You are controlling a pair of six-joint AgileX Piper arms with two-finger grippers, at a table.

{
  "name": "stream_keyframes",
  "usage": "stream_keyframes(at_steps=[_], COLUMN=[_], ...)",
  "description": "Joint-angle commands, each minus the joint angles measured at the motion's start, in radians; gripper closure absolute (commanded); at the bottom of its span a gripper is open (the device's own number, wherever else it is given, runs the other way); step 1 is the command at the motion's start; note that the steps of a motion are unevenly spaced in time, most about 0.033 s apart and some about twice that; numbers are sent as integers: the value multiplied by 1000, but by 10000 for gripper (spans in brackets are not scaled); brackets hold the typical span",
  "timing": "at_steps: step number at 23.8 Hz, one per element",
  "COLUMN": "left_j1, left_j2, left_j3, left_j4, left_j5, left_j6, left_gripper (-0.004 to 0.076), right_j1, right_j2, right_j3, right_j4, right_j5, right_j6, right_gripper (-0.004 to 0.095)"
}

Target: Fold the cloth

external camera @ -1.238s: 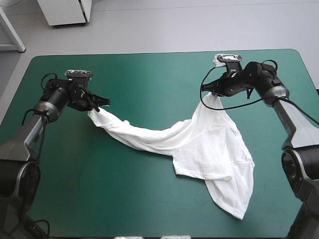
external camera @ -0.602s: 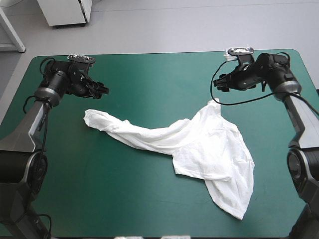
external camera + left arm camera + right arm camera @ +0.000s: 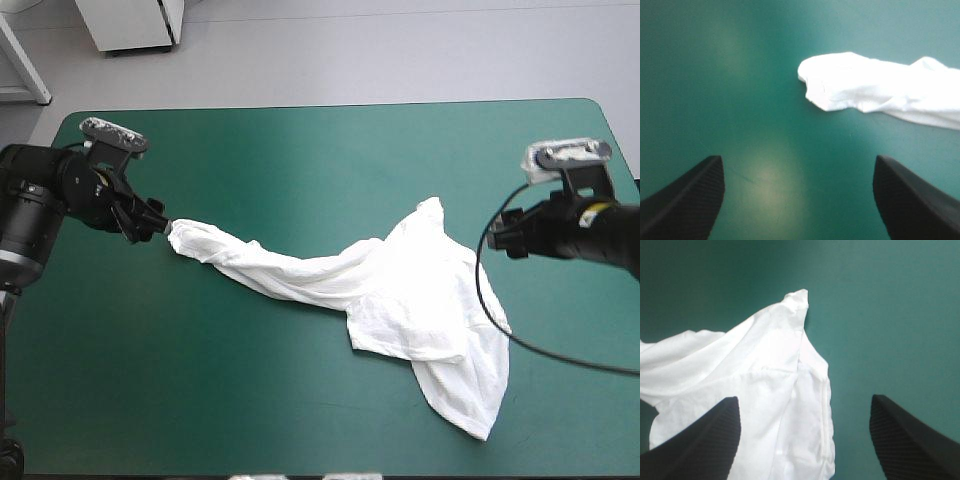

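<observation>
Both my arms have swung outward and lower in the frame since just before: my left gripper (image 3: 160,227) went from the upper left to the middle left, and its tip now sits just beside the thin end of the T-shirt (image 3: 400,290). My right gripper (image 3: 503,236) dropped from the upper right to the middle right, clear of the cloth's right side. The T-shirt itself hasn't budged. It lies loose on the teal-green desk (image 3: 300,150), a long twisted strip from centre left widening into a crumpled part at centre right, with a tail toward the lower right. Both grippers are released, black fingers (image 3: 685,200) spread wide. In my left wrist view the strip's end lies ahead of the fingers, and in the right wrist view a white peak lies ahead of and between them
</observation>
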Motion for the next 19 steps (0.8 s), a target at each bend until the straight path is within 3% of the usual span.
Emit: stream_keyframes(at_steps=[1, 5, 7, 13, 19], left_j1=[-2, -2, 6, 57, 74], left_j2=[-44, 14, 84, 257, 354], left_j3=[71, 172, 172, 172, 120], left_j4=[32, 26, 17, -93, -102], left_j5=[-88, -216, -246, -401, -419], left_j6=[-12, -12, -12, 0, -2], left_gripper=[134, 134, 134, 134, 134], right_j1=[-6, -6, -6, -6, -6], right_j2=[-174, -305, -313, -311, -307], right_j3=[87, 167, 172, 178, 201], right_j4=[-11, -13, -13, 24, 45], right_j5=[-21, 173, 208, 208, 208], right_j6=[44, 95, 105, 109, 109], right_gripper=[237, 237, 237, 237, 249])
